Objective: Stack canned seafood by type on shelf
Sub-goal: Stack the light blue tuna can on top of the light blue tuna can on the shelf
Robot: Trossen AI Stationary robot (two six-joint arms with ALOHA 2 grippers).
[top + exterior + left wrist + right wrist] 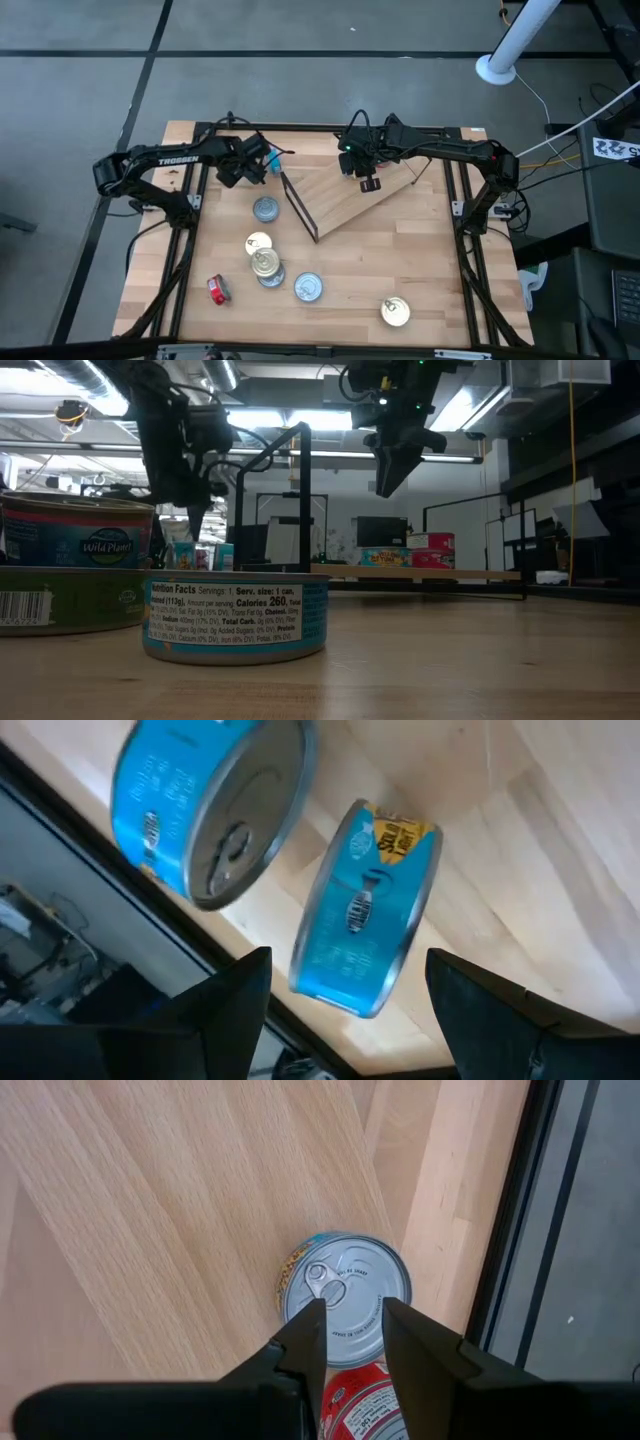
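- The left gripper hangs over the far left part of the table. Its fingers are spread wide and hold nothing.
- Under it lie 2 blue tins on the wood: one blue tin in line with the gap between the fingers and a second blue tin just beside it, near the table's edge.
- The right gripper hangs above the far end of the shelf, well clear of the board. Its fingers stand only a narrow gap apart with nothing between them.
- Directly below it sits a silver-lidded tin with a red tin touching it. Both are on the shelf, close to its edge.
- The shelf lies at a slant in the middle of the table. Its black wire frame stands upright at the left end, between the board and the loose tins.
- Loose tins on the near left of the table:
  - a single tin just left of the frame
  - a tight cluster of 3 tins nearer still
  - a tin beside them
  - a gold-lidded tin off to the near right
  - a small red tin on its side at the near left
- In the low view a blue nutrition-label tin fills the foreground. Left of it a blue tin rests on a green one.
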